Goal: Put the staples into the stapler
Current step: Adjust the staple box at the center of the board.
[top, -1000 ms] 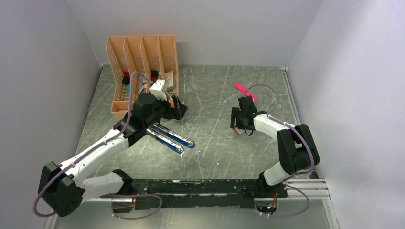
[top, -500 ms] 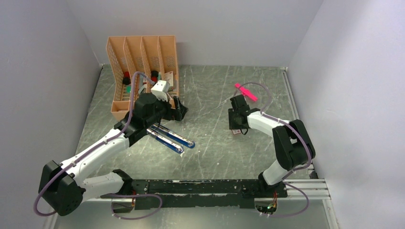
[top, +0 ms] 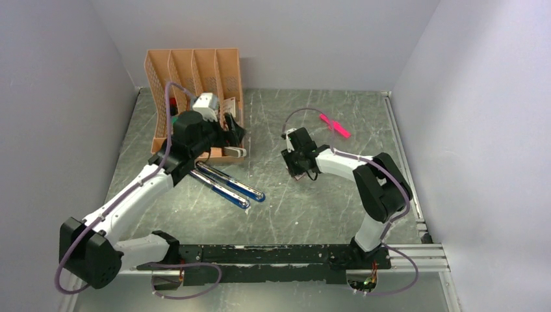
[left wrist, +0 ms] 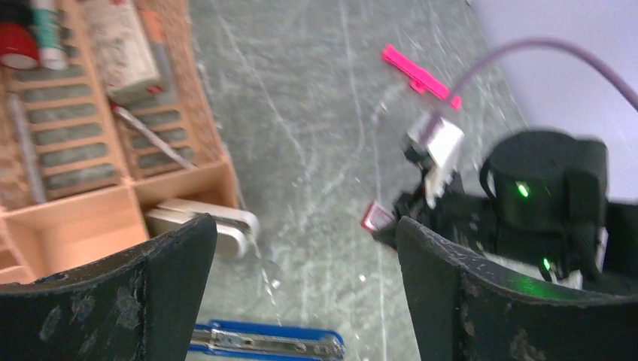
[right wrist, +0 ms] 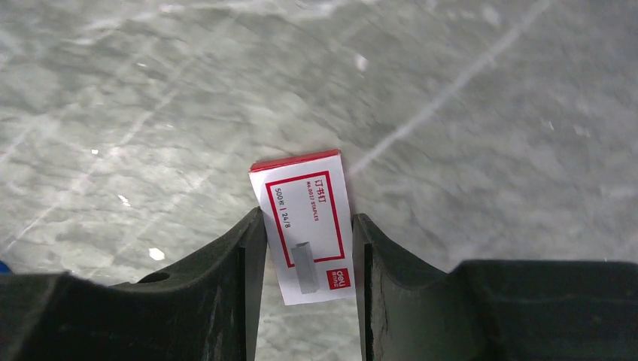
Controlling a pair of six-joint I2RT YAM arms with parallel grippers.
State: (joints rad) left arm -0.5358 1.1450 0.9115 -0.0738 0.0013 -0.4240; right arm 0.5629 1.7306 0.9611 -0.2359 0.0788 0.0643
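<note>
The blue stapler point(top: 229, 185) lies opened out flat on the table, its metal channel point(left wrist: 263, 342) facing up. A small red-and-white staple box point(right wrist: 305, 195) sits between the fingers of my right gripper point(right wrist: 307, 219), which press on both of its long sides. The staples themselves are hidden inside the box. In the top view that right gripper point(top: 297, 168) is mid-table, right of the stapler. My left gripper point(top: 232, 140) hovers wide open by the organizer's front corner, holding nothing. The left wrist view shows the box's pink corner point(left wrist: 375, 218) under the right arm.
An orange desk organizer point(top: 195, 71) with pens and small items stands at the back left. A pale silver-white object point(left wrist: 199, 222) lies at its front edge. A bright pink plastic stick point(top: 334, 125) lies at the back right. Walls close in on three sides.
My right gripper has closed on the staple box and carried it left toward the table's middle. The left gripper has swung back toward the organizer, still open.
</note>
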